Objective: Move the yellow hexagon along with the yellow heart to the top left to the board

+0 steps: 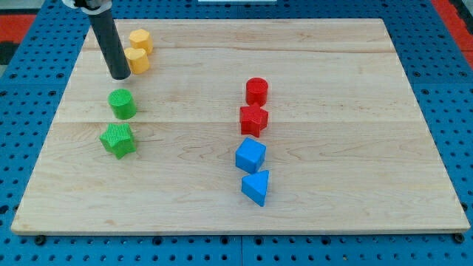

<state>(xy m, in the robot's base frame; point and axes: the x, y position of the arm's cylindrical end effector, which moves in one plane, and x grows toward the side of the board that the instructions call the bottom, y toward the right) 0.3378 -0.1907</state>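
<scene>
Two yellow blocks sit near the board's top left. The yellow hexagon (140, 40) is the upper one. The yellow heart (137, 60) lies just below it, touching or nearly touching it. My tip (119, 75) is at the end of the dark rod, just left of and slightly below the yellow heart, close to its left side. The rod slants up to the view's top left.
A green cylinder (123, 103) and a green star (118, 140) lie below my tip. A red cylinder (256, 91), a red star-like block (253, 120), a blue cube (250, 155) and a blue triangle (256, 187) form a column at the middle. The wooden board (355, 111) ends at a blue pegboard.
</scene>
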